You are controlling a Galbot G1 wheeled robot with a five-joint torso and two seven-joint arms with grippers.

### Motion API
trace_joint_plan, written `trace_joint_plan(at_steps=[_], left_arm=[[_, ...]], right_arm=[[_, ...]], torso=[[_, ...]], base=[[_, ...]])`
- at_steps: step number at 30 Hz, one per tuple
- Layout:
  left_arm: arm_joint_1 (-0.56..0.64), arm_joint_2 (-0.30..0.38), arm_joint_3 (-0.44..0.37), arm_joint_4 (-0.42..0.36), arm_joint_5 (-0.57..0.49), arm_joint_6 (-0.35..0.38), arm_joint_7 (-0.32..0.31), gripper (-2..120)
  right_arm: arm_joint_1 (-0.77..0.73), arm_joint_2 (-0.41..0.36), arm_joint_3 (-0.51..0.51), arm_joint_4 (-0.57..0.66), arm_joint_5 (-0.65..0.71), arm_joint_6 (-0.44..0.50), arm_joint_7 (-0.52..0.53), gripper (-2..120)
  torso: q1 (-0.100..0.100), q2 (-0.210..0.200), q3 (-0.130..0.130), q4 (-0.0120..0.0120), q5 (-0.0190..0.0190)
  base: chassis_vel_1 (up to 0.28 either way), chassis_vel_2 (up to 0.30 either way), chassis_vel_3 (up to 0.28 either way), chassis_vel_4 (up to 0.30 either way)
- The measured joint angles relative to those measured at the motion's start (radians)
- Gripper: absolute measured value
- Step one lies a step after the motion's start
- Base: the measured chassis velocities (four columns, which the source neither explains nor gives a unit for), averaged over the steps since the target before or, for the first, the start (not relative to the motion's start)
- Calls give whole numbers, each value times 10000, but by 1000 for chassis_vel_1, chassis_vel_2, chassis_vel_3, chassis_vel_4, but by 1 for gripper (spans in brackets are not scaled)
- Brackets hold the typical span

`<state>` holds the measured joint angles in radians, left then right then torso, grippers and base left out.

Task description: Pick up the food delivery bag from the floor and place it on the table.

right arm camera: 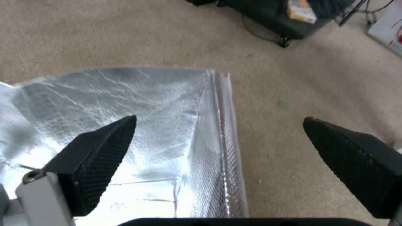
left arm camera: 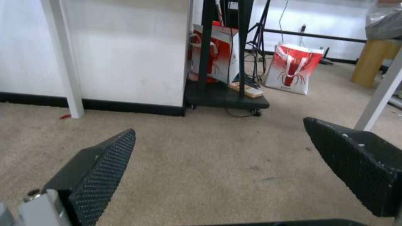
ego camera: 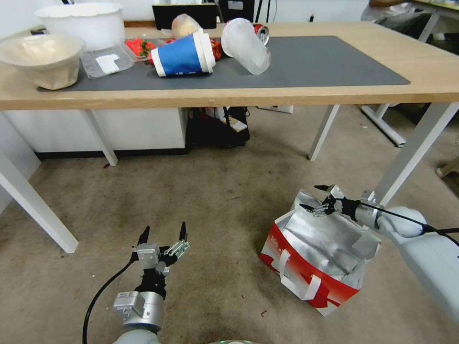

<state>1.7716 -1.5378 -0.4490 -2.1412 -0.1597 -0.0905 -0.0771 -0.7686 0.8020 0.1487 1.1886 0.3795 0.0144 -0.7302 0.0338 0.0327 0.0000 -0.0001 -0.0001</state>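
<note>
Light-wood table (ego camera: 430, 71) w/ grey mat spans the back. Carpeted floor (ego camera: 215, 200) below. Food delivery bag (ego camera: 318, 258) sits on floor at robot's right, foil mouth open. Right gripper (ego camera: 315, 198) wide open over bag's far rim. Left gripper (ego camera: 163, 233) wide open, low above bare carpet, holding nothing.

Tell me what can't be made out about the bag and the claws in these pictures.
- Inside of the food delivery bag: in the head view crumpled foil and the right claw cover it; in the right wrist view a finger blocks part.
- The bag's far side, head view: hidden by the bag itself.
- Right arm, head view: cut off by the picture's edge.
- Left claw, open over the floor: its arm is cut off below.
</note>
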Motion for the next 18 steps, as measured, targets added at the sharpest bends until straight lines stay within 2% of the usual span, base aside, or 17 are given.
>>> trace_joint_plan(at_steps=[5, 8, 9, 11, 12, 15, 16, 18], left_arm=[[-18, -24, -2, 55, -2, -39, -10, 100], [-30, -31, -18, 94, -61, -59, -14, 100], [-30, -31, -18, 94, -61, -59, -14, 100], [-57, -37, -25, 126, -101, -87, -25, 100], [-57, -37, -25, 126, -101, -87, -25, 100], [-106, -37, -41, 165, -121, -117, -51, 100], [-106, -37, -41, 165, -121, -117, -51, 100], [-128, -20, -46, 194, -138, -134, -72, 100]], right_arm=[[255, 150, -166, -338, -143, -40, -194, 94], [396, 279, -273, -692, 19, -274, -343, 78], [396, 279, -273, -692, 19, -274, -343, 78], [403, 324, -275, -913, 145, -345, -396, 65], [403, 324, -275, -913, 145, -345, -396, 65], [412, 359, -276, -1046, 182, -354, -429, 52], [412, 359, -276, -1046, 182, -354, -429, 52], [419, 379, -290, -1091, 202, -356, -440, 41]], torso=[[0, 1, 0, 1, 0], [1, 2, 0, 0, 0], [1, 2, 0, 0, 0], [0, 3, 0, 0, 0], [0, 3, 0, 0, 0], [0, 4, 0, -1, 0], [0, 4, 0, -1, 0], [1, 4, 0, 1, 0]], base=[[0, 0, 0, 0], [0, 0, 0, 0], [0, 0, 0, 0], [0, 0, 0, 0], [0, 0, 0, 0], [0, 0, 0, 0], [0, 0, 0, 0], [0, 0, 0, 0]])
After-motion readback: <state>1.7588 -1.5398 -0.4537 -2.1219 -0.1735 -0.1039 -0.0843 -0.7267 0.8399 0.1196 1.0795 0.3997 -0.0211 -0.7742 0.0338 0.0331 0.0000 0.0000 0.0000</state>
